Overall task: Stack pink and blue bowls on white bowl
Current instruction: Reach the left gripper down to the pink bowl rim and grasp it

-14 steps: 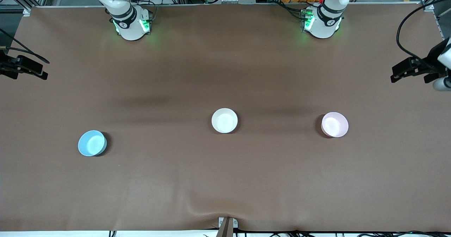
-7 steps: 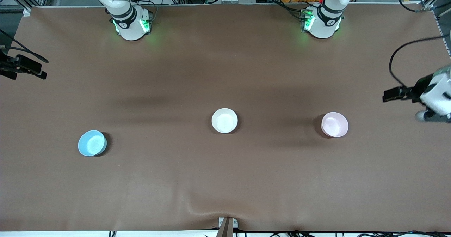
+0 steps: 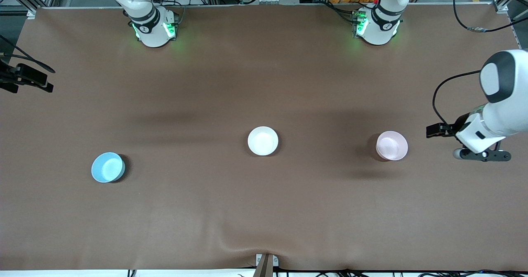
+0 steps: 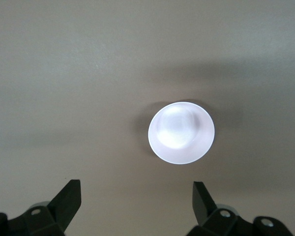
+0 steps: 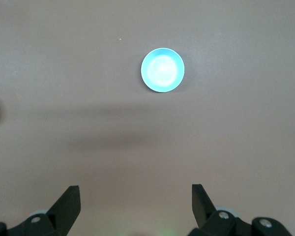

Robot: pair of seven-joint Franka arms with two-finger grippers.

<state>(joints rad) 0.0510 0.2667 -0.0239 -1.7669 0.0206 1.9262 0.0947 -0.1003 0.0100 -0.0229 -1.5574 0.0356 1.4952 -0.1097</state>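
Sitting upright, mouths up, all three bowls are round, so no long axis: white bowl [image 3: 263,141] mid-table, pink bowl [image 3: 392,145] toward the left arm's end, blue bowl [image 3: 107,167] toward the right arm's end, well apart. The left gripper [image 4: 136,200] hangs over bare table near the pink bowl, fingers spread wide, probably pointing down. The right gripper [image 5: 135,202], also wide open, hovers at the table's edge.
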